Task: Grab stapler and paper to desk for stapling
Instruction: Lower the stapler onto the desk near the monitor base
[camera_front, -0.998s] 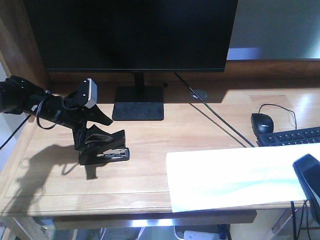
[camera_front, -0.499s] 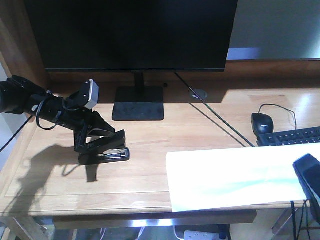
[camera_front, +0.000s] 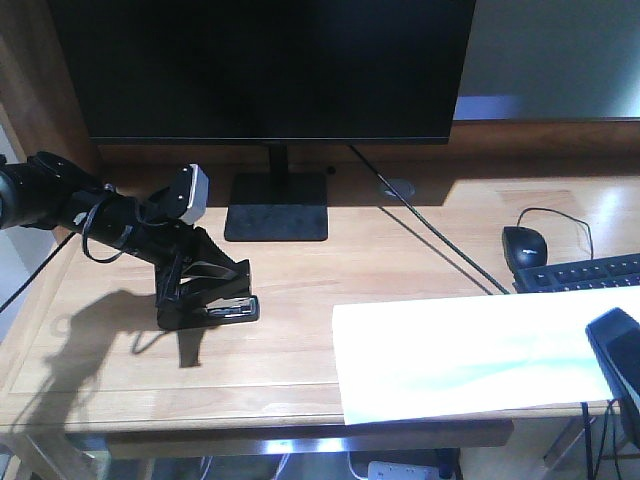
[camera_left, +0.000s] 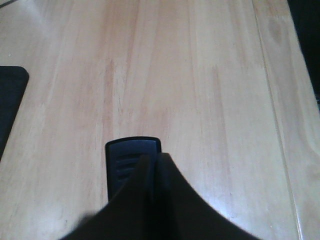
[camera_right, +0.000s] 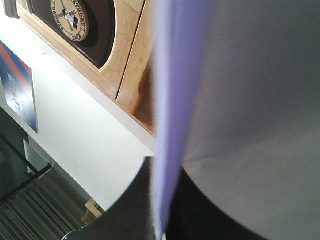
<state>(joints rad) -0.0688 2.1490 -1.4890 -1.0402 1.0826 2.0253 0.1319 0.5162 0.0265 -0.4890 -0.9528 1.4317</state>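
Observation:
The black stapler (camera_front: 222, 308) rests with its base on the light-wood desk (camera_front: 300, 270), left of centre. My left gripper (camera_front: 200, 272) is shut on its raised upper arm. In the left wrist view the stapler's front tip (camera_left: 132, 150) pokes out past my dark fingers (camera_left: 170, 200), which are pressed together. The white paper (camera_front: 470, 355) is held up above the desk's front right edge, overhanging it slightly. My right gripper (camera_front: 618, 360) is at the paper's right end. In the right wrist view the paper (camera_right: 240, 100) runs edge-on between the shut jaws of my right gripper (camera_right: 162, 220).
A large black monitor (camera_front: 270, 60) stands at the back on a square base (camera_front: 277, 218), also seen as a dark base corner (camera_left: 10, 100). A cable (camera_front: 430, 235) crosses the desk. A black mouse (camera_front: 524, 245) and keyboard (camera_front: 585, 272) sit at the right.
My left arm has shifted a little to the right. The stapler's raised top is still up, and its base stays put. The paper and right gripper have not moved.

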